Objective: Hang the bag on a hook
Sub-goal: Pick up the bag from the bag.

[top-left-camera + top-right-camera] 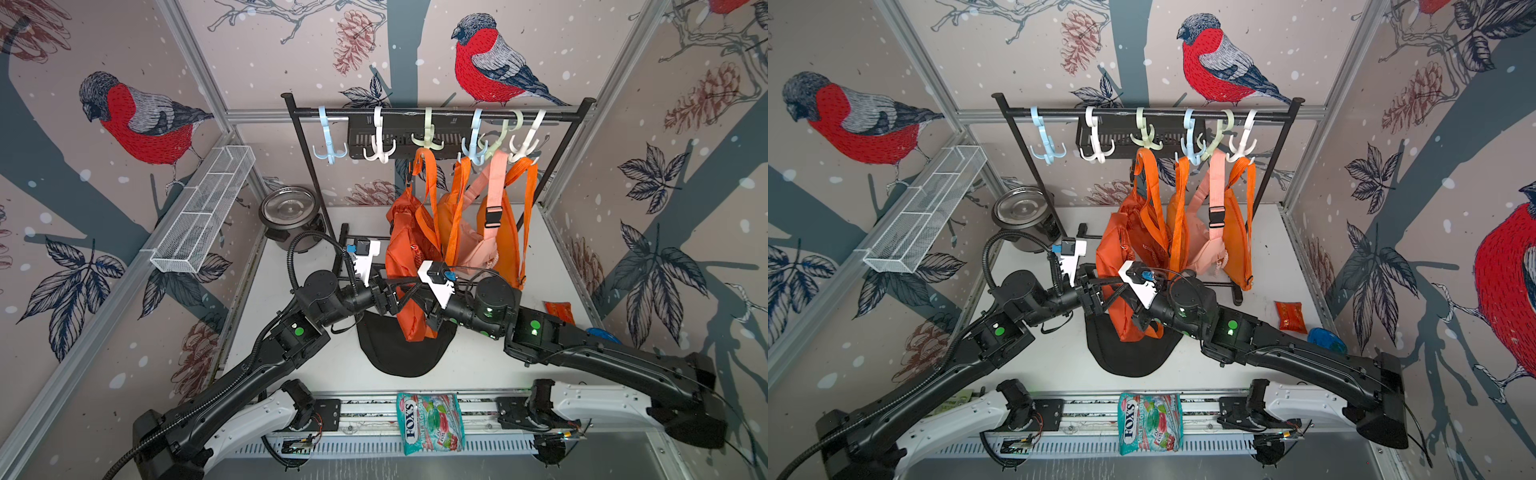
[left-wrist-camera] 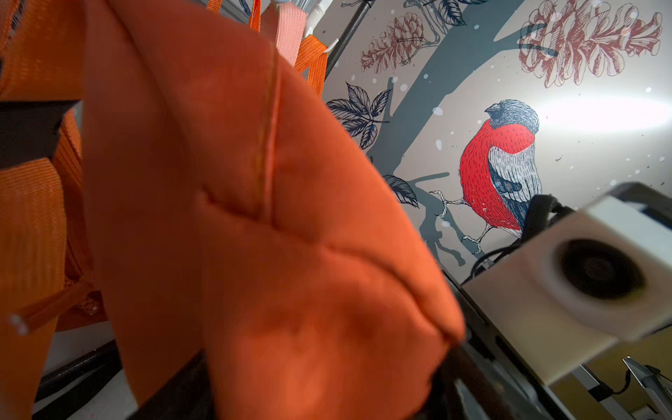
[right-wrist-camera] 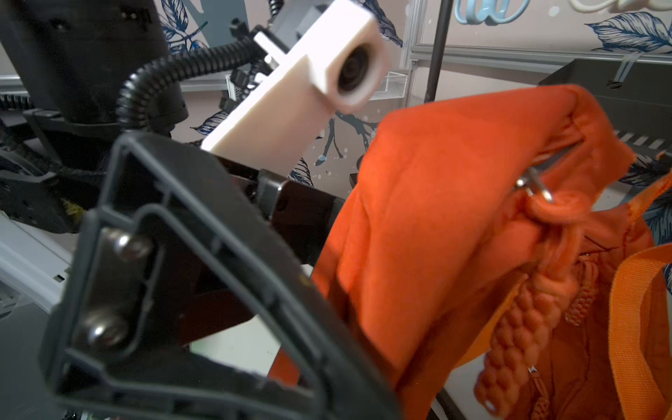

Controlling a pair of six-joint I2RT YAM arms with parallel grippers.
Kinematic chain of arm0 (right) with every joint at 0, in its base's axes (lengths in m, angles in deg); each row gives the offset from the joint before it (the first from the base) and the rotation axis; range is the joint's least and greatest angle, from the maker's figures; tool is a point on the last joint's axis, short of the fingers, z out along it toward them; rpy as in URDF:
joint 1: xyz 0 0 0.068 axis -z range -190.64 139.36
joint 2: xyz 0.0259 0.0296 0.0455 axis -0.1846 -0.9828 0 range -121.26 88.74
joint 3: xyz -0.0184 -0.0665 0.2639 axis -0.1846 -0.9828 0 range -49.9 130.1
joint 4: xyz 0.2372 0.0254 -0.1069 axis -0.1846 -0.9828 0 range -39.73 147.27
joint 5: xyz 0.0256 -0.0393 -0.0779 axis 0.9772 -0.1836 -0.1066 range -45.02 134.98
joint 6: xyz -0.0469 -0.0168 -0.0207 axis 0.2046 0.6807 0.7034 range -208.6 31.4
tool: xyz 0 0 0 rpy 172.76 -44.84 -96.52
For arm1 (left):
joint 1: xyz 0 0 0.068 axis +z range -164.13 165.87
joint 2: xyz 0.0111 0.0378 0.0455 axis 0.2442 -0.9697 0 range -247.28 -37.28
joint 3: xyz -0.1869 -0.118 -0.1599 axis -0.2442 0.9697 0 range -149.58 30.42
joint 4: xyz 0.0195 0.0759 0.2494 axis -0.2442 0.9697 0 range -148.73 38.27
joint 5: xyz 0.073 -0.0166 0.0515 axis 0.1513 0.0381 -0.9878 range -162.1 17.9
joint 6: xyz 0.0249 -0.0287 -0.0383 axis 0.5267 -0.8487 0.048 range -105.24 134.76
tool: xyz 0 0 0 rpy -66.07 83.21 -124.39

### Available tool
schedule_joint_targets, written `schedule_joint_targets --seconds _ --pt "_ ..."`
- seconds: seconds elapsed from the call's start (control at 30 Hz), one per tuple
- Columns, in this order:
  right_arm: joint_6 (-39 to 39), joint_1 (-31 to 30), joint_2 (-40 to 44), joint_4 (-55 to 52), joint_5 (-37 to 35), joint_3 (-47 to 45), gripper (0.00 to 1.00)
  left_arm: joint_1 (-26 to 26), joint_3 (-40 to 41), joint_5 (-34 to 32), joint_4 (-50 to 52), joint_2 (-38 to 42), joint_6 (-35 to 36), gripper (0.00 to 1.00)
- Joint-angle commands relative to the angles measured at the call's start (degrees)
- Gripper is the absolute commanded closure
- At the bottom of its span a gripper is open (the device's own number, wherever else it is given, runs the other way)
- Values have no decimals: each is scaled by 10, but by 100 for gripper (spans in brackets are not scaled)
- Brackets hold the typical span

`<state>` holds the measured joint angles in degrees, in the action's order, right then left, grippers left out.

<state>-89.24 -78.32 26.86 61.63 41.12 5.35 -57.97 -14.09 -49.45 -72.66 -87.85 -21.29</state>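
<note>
We see the right gripper with its jaws all but closed, low against the orange fabric bag. In the right wrist view the cloth runs down past a dark grey finger frame; we cannot tell whether any of it is pinched. The left gripper stands with its jaws wide, pointing at the same bag from the other side. Its wrist view is filled with blurred orange cloth, so we cannot tell whether its fingers touch the cloth.

The bag hangs by its orange webbing strap from a pale green plastic hook on the black metal rail. Its bottom end sits down between the two wrists. Under it, a black cloth piece lies flat on the white table.

Further along the rail, towards the right arm's side, more orange bags and a pink fabric bag hang from neighbouring hooks, close together. A pale blue hook and a white hook on the left arm's side carry nothing.

In both top views a dark pot with a steel lid stands by the rack's left post. A white wire basket is fixed to the side wall. A Fox's sweet packet lies on the front rail between the arm bases, and a small red packet lies by the right arm.
</note>
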Motion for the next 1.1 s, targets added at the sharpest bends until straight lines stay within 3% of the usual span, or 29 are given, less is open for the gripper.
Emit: schedule_joint_targets --seconds 0.0,0.1,0.2,0.33,0.4,0.47,0.53,0.67,0.8,1.07 --pt "32 -16 -12 3 -46 12 90 -1 -8 -3 -32 -6 10 20" --pt "41 -25 -22 -3 -56 15 85 -1 -11 -21 -18 -8 16 41" --pt "44 -27 -22 -8 -60 16 78 -1 -13 -44 2 -6 23 74" --pt "48 -27 -3 -12 -46 9 53 -1 -11 -56 17 3 40 100" --pt "46 -25 17 -11 -32 -1 37 -2 -9 -60 24 11 52 100" --pt "43 -12 45 -3 -8 -17 28 -1 -12 -60 41 20 66 100" --pt "27 19 73 1 18 -28 25 -1 -17 -57 63 24 83 100" --pt "-50 140 116 23 59 -65 20 0 -27 -49 103 38 107 100" --pt "-109 246 111 10 126 -81 15 3 -36 -25 124 61 129 100" --pt "-102 262 95 49 202 -122 8 9 -99 67 191 74 185 100"
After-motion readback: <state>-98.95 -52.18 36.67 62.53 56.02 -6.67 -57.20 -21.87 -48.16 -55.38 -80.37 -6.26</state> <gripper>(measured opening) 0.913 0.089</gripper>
